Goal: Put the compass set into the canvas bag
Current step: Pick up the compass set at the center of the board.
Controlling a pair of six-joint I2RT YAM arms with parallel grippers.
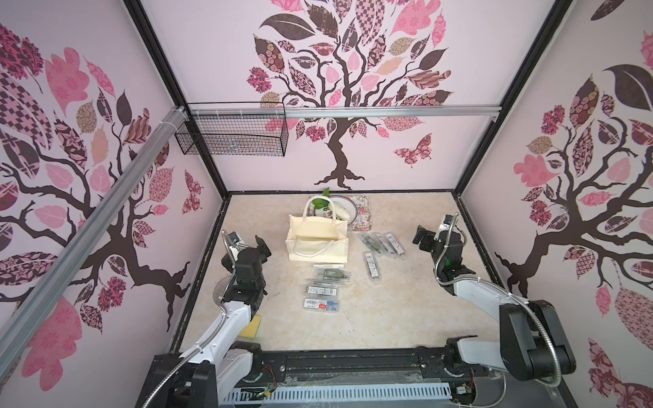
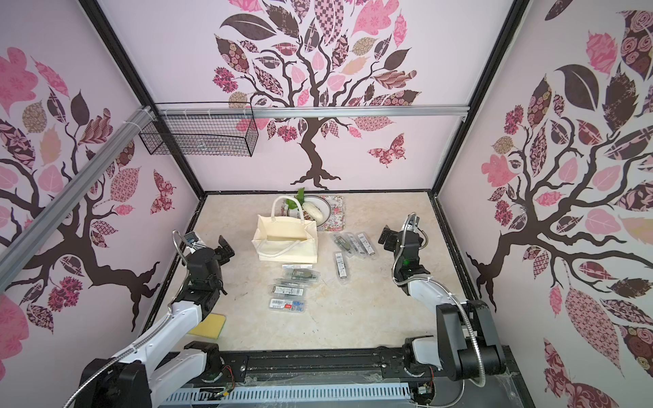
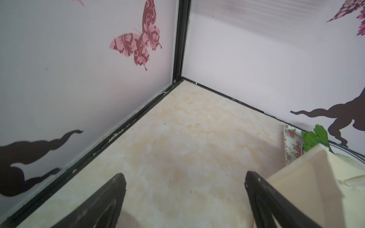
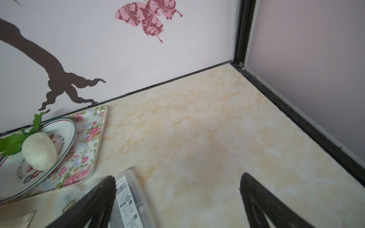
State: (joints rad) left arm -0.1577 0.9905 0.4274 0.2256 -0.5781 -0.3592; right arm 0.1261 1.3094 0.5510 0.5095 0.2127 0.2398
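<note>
Cream canvas bag [image 1: 317,243] upright, mouth open, mid-table. Clear compass set cases [image 1: 327,289] lie flat just before it, further cases [image 1: 383,244] beside it. Left gripper [image 1: 263,248] and right gripper [image 1: 423,236] both spread wide, empty.

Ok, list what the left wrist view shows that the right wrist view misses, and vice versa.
Only left wrist: the canvas bag, its corner, plainly; a cream sliver in the right wrist view might be it. Only right wrist: a barcode-labelled clear plastic case. Both: floral tray, green leaves, marbled tabletop, an open gripper (left gripper, right gripper).
</note>
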